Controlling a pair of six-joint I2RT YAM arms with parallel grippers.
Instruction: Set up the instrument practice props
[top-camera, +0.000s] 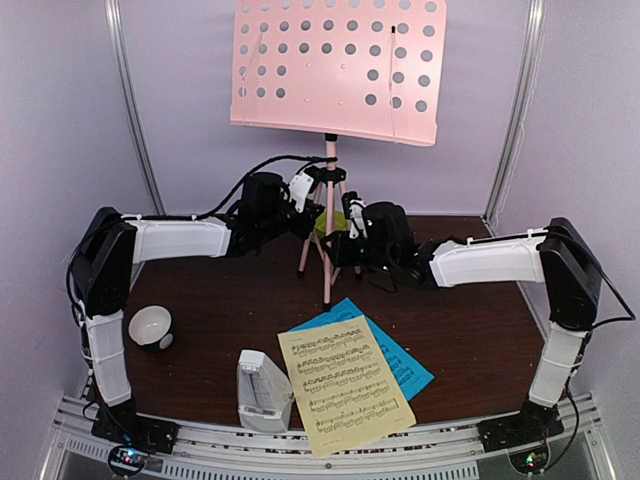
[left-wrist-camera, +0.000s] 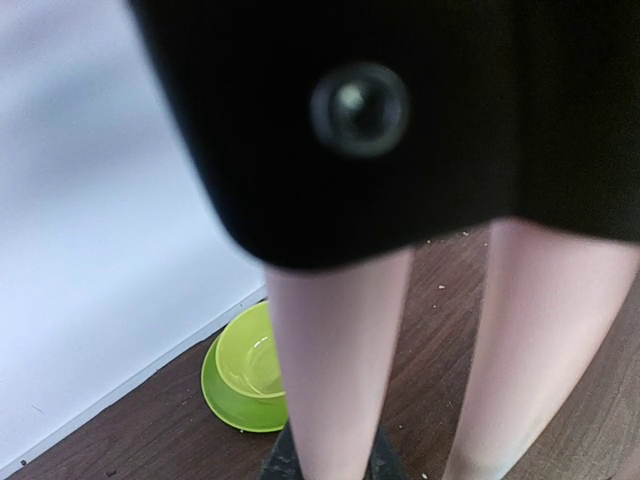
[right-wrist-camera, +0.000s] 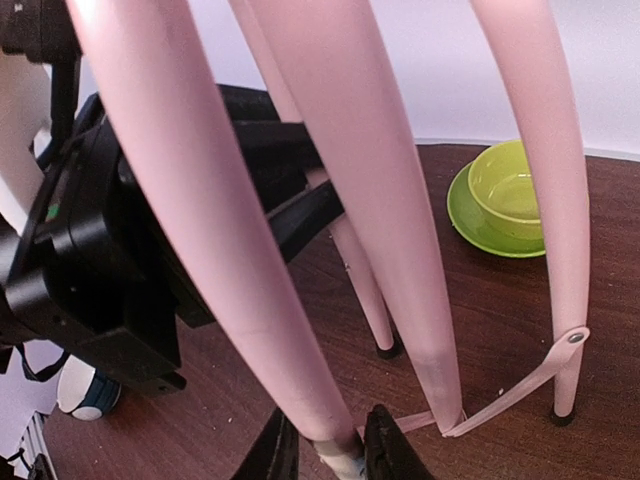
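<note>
Stand leg (right-wrist-camera: 250, 280) up close, right gripper (right-wrist-camera: 332, 458) pinching it, left gripper (left-wrist-camera: 327, 462) clamping another; probably light, slick, top-heavy, hold low

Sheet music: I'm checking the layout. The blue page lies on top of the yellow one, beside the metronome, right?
Not quite. The yellow page lies on top of the blue page, beside the metronome. The top view shows it.
</note>
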